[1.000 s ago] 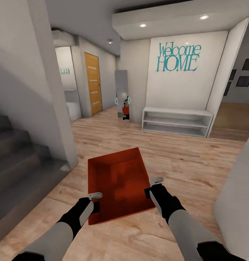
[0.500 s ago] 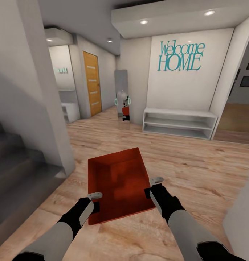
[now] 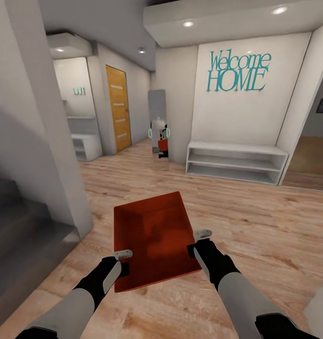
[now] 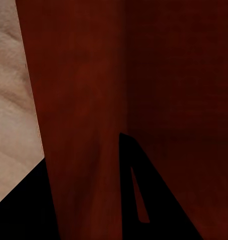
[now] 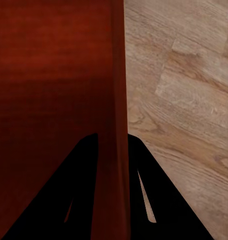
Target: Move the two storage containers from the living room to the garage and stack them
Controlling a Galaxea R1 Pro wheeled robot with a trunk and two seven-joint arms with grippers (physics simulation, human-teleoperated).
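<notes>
Around us the hallway has grown a little larger in the head view over the last second — the stair wall (image 3: pixel 36 141) nearer, the white shelf (image 3: pixel 237 162) under the "Welcome HOME" lettering (image 3: pixel 238 72) shifted right — so we judge we are rolling across the wood plank floor (image 3: pixel 255 221), garage not yet in sight. One storage container (image 3: pixel 152 238) hangs unchanged just ahead of us, above the floor, the left claw (image 3: pixel 125 262) pinching its left wall and the right claw (image 3: pixel 195 242) pinching its right wall.
</notes>
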